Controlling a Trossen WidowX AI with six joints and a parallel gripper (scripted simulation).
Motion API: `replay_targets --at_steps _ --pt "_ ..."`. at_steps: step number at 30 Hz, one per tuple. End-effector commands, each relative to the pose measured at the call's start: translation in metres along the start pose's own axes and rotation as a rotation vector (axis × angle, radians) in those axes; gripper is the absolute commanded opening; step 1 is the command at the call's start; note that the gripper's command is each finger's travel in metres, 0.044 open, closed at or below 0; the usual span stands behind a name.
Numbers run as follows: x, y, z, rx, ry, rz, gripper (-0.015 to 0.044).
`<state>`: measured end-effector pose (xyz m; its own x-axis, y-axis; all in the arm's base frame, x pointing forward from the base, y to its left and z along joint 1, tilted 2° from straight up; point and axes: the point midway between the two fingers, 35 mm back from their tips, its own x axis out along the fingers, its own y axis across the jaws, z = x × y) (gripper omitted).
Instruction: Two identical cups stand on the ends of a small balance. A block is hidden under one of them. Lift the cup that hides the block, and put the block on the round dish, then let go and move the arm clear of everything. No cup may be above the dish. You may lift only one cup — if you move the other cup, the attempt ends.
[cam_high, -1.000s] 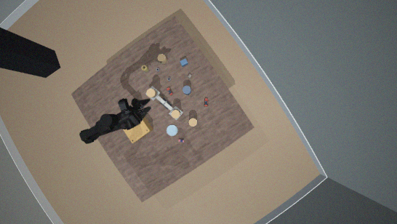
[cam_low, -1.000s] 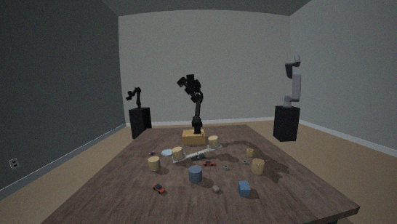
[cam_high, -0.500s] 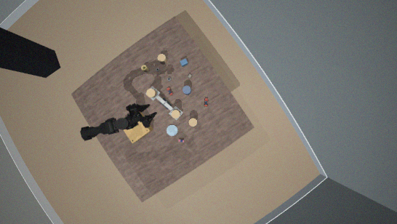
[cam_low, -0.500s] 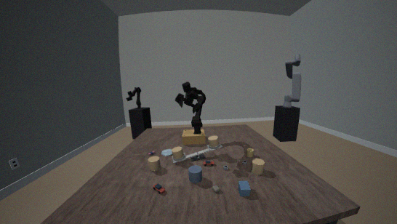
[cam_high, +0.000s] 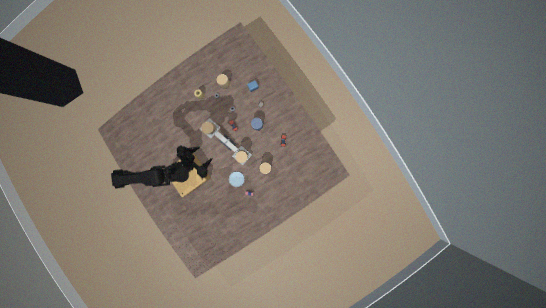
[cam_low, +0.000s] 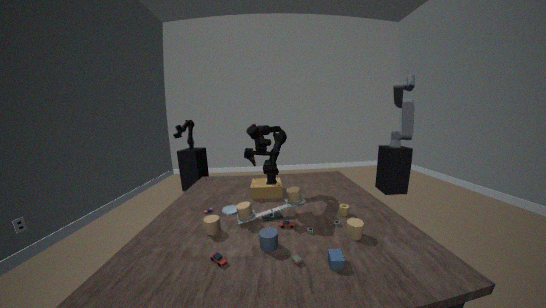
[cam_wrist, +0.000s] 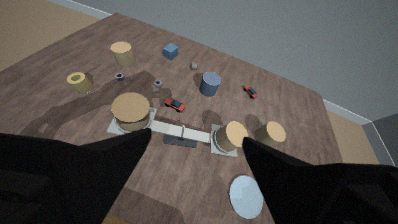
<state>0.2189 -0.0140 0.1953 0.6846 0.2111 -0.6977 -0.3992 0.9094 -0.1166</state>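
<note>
Two tan cups stand upright on the balance (cam_high: 227, 142) (cam_low: 270, 211) (cam_wrist: 169, 128). One cup (cam_high: 242, 157) (cam_low: 244, 211) (cam_wrist: 231, 137) is on the lower end, near the dish. The other cup (cam_high: 208, 127) (cam_low: 294, 194) (cam_wrist: 131, 111) is on the raised end. No block shows under either; the cups hide what is beneath. The light-blue round dish (cam_high: 236, 179) (cam_low: 229, 210) (cam_wrist: 246, 197) lies beside the lower end with nothing on it. My gripper (cam_high: 205, 154) (cam_wrist: 197, 137) is open and empty, high above the table on the base side of the balance.
Loose tan cylinders (cam_high: 265, 168) (cam_high: 222, 79) stand near the lower end and beyond the raised end. A blue cylinder (cam_high: 257, 123) (cam_low: 268, 239) (cam_wrist: 210, 84), a red car (cam_high: 233, 125) (cam_low: 286, 224) (cam_wrist: 175, 104), a blue cube (cam_high: 253, 85) (cam_low: 336, 259) (cam_wrist: 170, 51) and a yellow ring-shaped piece (cam_high: 198, 96) (cam_low: 344, 211) lie beyond.
</note>
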Motion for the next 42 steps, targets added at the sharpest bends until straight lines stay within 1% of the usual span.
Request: replay_targets --at_steps 1,8,20,31,42 --pt "0.001 0.012 -0.018 0.096 0.031 0.053 0.044" --pt "0.002 0.011 -0.018 0.121 0.042 0.055 0.044" --pt "0.019 -0.022 -0.006 0.485 0.213 0.026 0.044" --pt "0.047 -0.052 0.0 0.811 0.373 -0.058 0.044" --pt "0.085 -0.081 -0.001 1.114 0.524 -0.198 0.044"
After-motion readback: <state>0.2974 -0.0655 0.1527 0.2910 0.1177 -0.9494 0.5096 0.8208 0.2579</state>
